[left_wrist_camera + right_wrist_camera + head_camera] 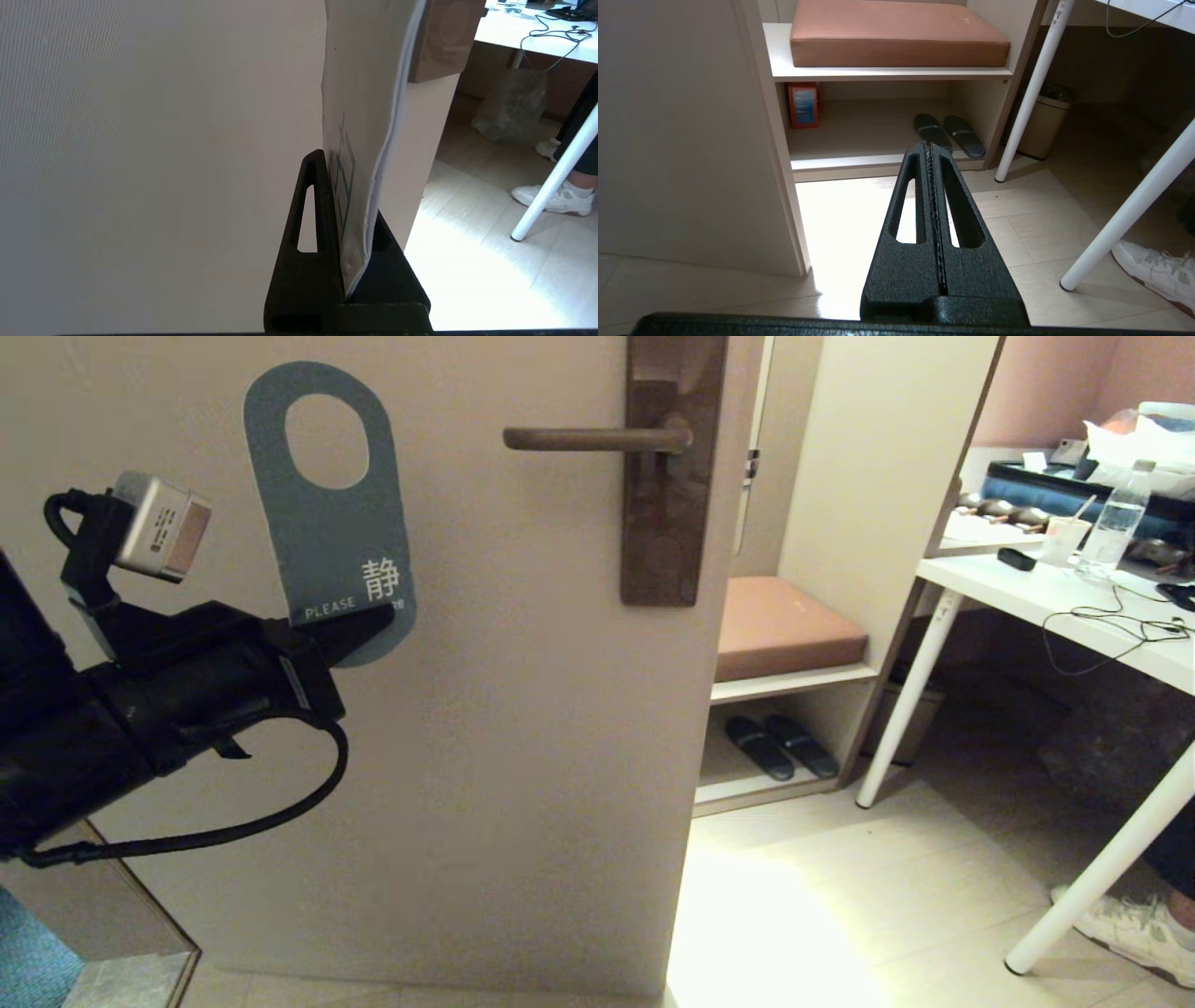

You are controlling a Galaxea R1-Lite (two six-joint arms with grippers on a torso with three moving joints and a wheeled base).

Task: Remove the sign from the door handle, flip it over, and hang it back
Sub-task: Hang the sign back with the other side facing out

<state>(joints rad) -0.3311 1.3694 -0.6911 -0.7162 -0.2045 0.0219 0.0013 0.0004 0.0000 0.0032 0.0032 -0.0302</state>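
Note:
The sign (pixel 327 513) is off the door handle, held upright in front of the door with its grey-blue face toward me, well left of the lever's free end. My left gripper (pixel 369 621) is shut on the sign's bottom end. In the left wrist view the sign (pixel 359 140) stands edge-on between the black fingers (pixel 313 205), its pale face showing. The door handle (pixel 597 439) is a bare dark bronze lever on a tall brown backplate (pixel 667 523). My right gripper (pixel 930 148) is shut and empty, well above the floor, out of the head view.
The door's edge (pixel 714 728) borders an open shelf unit with a brown cushion (pixel 784 627) and dark slippers (pixel 780 747). A white table (pixel 1055 607) with a bottle and cables stands at the right; a person's shoe (pixel 1134 929) rests by its leg.

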